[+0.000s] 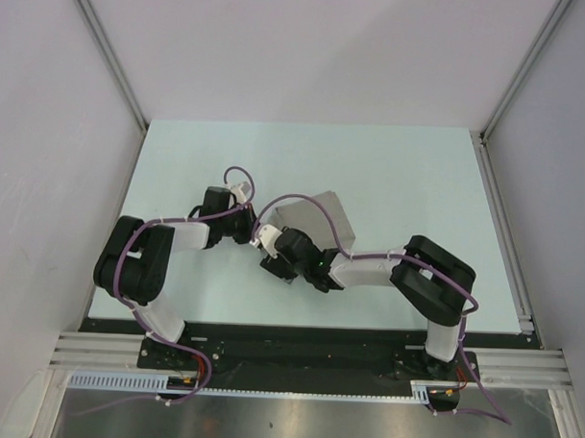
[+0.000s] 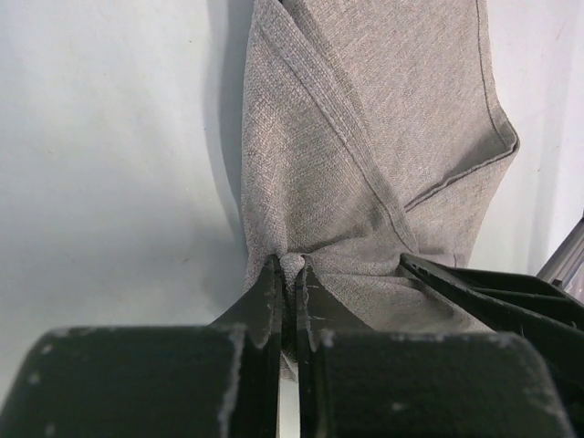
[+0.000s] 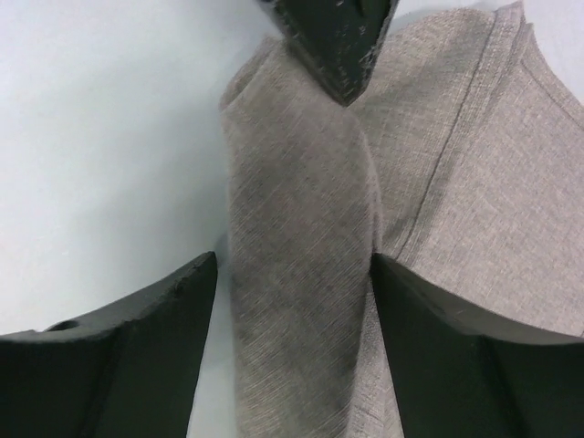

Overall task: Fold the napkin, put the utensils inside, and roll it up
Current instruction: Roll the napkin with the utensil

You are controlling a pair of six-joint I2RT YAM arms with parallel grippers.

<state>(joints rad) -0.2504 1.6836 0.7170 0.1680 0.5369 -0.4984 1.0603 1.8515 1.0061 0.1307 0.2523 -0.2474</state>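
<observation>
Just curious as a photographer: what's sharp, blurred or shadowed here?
Left wrist view: napkin weave sharp, left end effector blurred near the lens, shadow left of the napkin. Right wrist view: weave sharp, fingers soft-edged. Top view: even, soft light.

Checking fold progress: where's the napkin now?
Top view: the napkin lies centre of the table; left jaws are shut on a bunched part of it, right jaws open astride a folded strip.
</observation>
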